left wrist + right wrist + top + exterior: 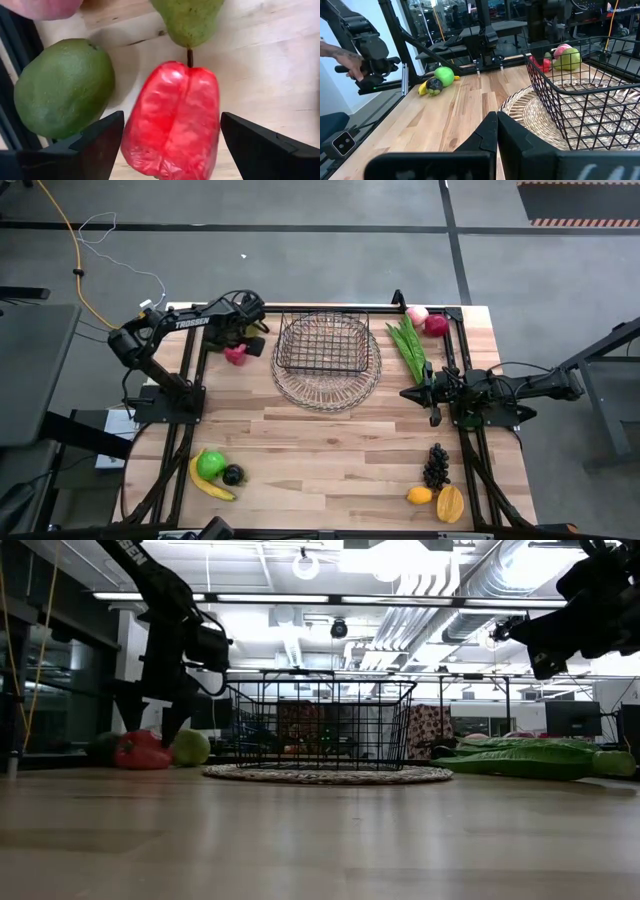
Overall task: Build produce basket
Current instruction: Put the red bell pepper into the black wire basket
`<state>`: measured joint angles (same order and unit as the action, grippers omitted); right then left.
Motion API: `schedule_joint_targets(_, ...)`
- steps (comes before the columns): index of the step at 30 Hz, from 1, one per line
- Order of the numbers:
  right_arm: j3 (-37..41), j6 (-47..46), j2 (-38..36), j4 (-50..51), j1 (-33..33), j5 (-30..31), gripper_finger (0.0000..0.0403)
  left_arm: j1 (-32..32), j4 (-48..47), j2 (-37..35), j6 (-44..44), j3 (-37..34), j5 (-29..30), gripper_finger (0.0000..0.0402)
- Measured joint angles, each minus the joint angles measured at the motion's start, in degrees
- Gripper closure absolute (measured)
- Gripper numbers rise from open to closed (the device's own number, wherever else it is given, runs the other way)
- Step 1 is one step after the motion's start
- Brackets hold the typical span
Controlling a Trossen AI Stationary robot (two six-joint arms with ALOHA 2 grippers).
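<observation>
- Step in hand, by my reading: picking the first fruit. The basket (322, 343) looks empty, sitting on a round woven tray (327, 385) on the counter (330, 450).
- Just left of the basket, the left end effector (167, 137) stands wide astride a red pepper (172, 120), not yet gripping; a pear (189, 20) and a green fruit (62, 87) crowd it.
- Next move: close squarely on the pepper, lift clear, carry it over the basket.
- The right end effector (496, 132), pinched together, waits right of the basket.

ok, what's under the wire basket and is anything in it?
The basket sits on a round woven tray, which rests on the table. Nothing shows inside the basket. The table under the tray is hidden.
</observation>
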<state>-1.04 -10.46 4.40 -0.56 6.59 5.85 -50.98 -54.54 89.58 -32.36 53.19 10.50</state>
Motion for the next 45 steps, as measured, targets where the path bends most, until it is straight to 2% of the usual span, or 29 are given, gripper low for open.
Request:
schedule_joint_targets(5, 0.0, 0.0, 0.0, 0.0, 0.0, 0.0, 0.0402, 0.0, 0.4, 0.0, 0.3, 0.0, -0.5, 0.008)
schedule_joint_targets(17, 0.0, 0.0, 0.0, 0.0, 0.0, 0.0, 0.0402, 0.0, 1.1, 0.4, 10.4, 0.0, -4.3, 0.0081)
schedule_joint_targets(25, 0.0, 0.0, 0.0, 0.0, 0.0, 0.0, 0.0402, 0.4, 0.4, 7.1, 9.3, 0.0, -7.9, 0.008)
schedule_joint_targets(32, 0.0, 0.0, 0.0, 0.0, 0.0, 0.0, 0.0402, 1.6, 0.6, 8.2, 10.1, 0.0, -7.9, 0.0082)
schedule_joint_targets(35, 0.0, 0.0, 0.0, 0.0, 0.0, 0.0, 0.0402, 1.6, 0.6, 8.2, 10.2, 0.0, -7.9, 0.0099)
schedule_joint_targets(41, 0.0, 0.0, 0.0, 0.0, 0.0, 0.0, 0.0402, 1.6, -3.1, 8.0, 12.4, 2.2, -8.4, 0.0164)
schedule_joint_targets(45, 0.0, 0.0, 0.0, 0.0, 0.0, 0.0, 0.0402, 1.6, -6.2, 5.1, 14.0, 5.4, -8.3, 0.0164)
